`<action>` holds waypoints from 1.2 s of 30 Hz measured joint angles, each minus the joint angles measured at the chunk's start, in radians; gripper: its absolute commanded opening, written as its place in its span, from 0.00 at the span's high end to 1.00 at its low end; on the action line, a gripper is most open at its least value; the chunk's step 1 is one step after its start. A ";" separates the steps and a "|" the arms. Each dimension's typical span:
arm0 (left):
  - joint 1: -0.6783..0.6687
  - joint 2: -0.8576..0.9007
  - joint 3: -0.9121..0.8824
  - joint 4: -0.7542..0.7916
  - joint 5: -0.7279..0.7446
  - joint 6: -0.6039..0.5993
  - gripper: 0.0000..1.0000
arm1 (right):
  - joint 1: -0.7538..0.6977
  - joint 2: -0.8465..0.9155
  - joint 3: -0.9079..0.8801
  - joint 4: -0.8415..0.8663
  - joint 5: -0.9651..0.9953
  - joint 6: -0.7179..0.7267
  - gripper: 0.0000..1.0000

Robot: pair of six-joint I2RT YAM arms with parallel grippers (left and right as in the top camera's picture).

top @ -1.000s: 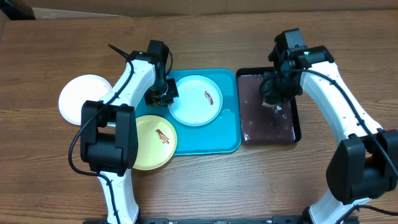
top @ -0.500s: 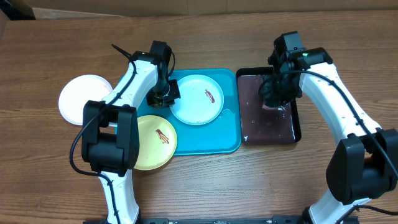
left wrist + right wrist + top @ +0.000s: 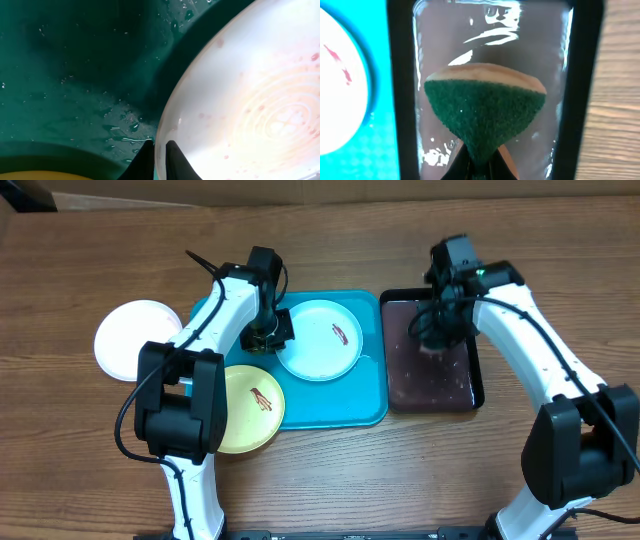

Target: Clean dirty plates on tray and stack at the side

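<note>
The mint-cyan plate with a brown smear lies in the turquoise tray. My left gripper is shut on its left rim; the left wrist view shows both fingers pinching the plate's edge over the wet tray floor. The yellow-green plate, also smeared, overlaps the tray's front left corner. The white plate lies on the table to the left. My right gripper is shut on a green sponge, fingers pinching its narrow end.
A black tray holding murky water stands right of the turquoise tray; the sponge hangs over it, and its rim shows in the right wrist view. The table is brown wood, with cardboard along the back edge.
My left gripper has shifted slightly right with the mint-cyan plate's rim in it. My right gripper has stayed nearly in place over the black tray with the sponge.
</note>
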 measured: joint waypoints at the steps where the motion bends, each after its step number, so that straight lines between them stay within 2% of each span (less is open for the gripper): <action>1: -0.001 0.000 0.000 0.000 0.000 0.000 0.93 | 0.000 0.000 0.021 -0.011 0.002 0.000 0.96; 2: -0.002 0.000 0.000 0.000 0.000 0.000 0.96 | 0.000 0.000 0.041 -0.023 0.005 0.000 0.96; 13: -0.006 0.000 0.000 0.000 -0.008 0.000 0.96 | 0.000 0.000 0.064 -0.066 -0.001 0.000 0.96; 19: -0.006 0.000 -0.001 0.002 -0.008 0.010 0.96 | 0.000 -0.001 -0.125 0.116 0.000 -0.001 0.96; 23: -0.006 0.000 -0.002 0.004 -0.008 0.030 0.96 | 0.000 0.003 -0.175 0.115 0.003 -0.001 0.96; 26: -0.006 0.000 -0.002 0.004 -0.008 0.034 0.96 | 0.002 0.003 -0.114 0.037 0.004 -0.001 0.96; 28: -0.006 0.000 -0.002 0.004 -0.008 0.035 0.96 | 0.007 0.003 -0.006 -0.027 -0.003 -0.001 0.96; 33: -0.006 0.000 -0.003 0.005 -0.008 0.035 0.96 | 0.042 0.002 0.180 -0.069 -0.033 0.000 0.96; 36: -0.006 0.000 -0.003 0.006 -0.007 0.034 0.96 | 0.083 0.002 0.224 -0.043 -0.061 -0.001 0.96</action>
